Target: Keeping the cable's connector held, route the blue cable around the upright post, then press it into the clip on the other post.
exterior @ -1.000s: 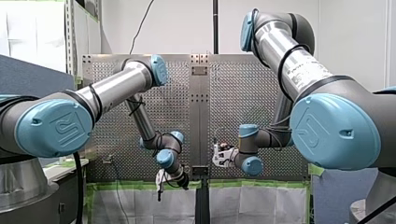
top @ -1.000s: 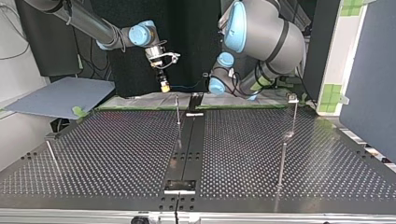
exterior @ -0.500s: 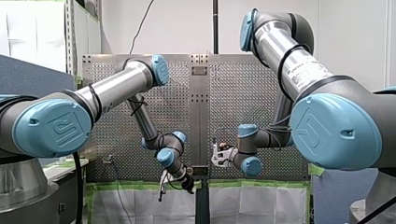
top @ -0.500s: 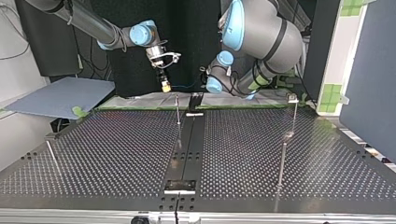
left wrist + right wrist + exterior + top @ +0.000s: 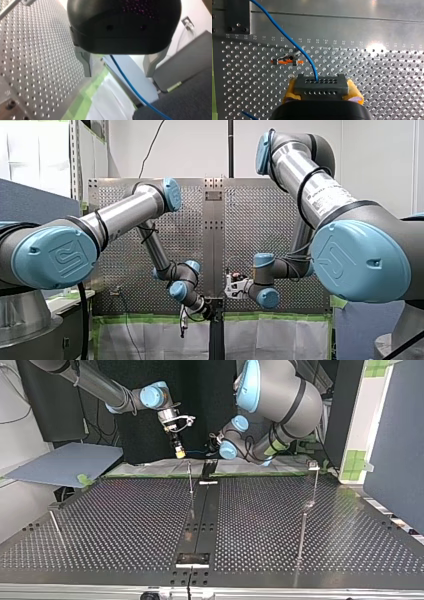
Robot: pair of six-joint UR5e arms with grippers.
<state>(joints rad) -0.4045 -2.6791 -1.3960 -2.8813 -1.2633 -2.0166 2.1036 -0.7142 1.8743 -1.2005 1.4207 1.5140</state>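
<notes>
- My right tool (image 5: 177, 452) is pinching the grey connector (image 5: 321, 85) between its yellow pads. In the top view it hangs above the edge of the surface (image 5: 125, 520) nearest the arms.
- The blue cable (image 5: 297, 48) comes out of the connector and runs off toward my left tool (image 5: 118, 71).
- My left tool is spread wide. The cable passes between its two metal fingers (image 5: 85, 62), but I cannot see it touching either one.
- The cable hangs in the air. It is not around the upright post (image 5: 190, 480) yet, and it is not in any clip.
- I think this is the start of the routing step, where I get a hold on the cable.
- Next, I think my left tool needs to close gently on the cable so it can slide. Then it can lead the cable round the post while my right tool holds the connector.
</notes>
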